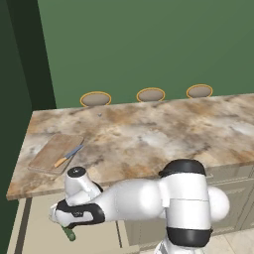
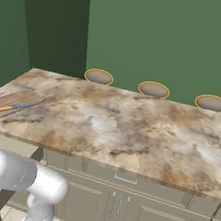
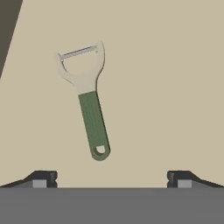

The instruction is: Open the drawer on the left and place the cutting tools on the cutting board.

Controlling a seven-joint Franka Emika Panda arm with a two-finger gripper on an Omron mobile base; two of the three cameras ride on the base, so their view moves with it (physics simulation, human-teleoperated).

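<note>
Lying beyond spread claw (image 3: 111, 177): green-handled peeler (image 3: 89, 105)

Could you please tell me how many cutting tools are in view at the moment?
2. An orange-handled knife lies on the cutting board at the counter's left end; a green-handled peeler lies on the open drawer's floor, below the open pincer. The arm may hide others.

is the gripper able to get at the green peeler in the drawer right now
Probably yes. The gripper is open above the peeler, which lies flat on the drawer floor with nothing over or beside it. The handle sits left of centre between the fingertips, so a small shift may help.
</note>
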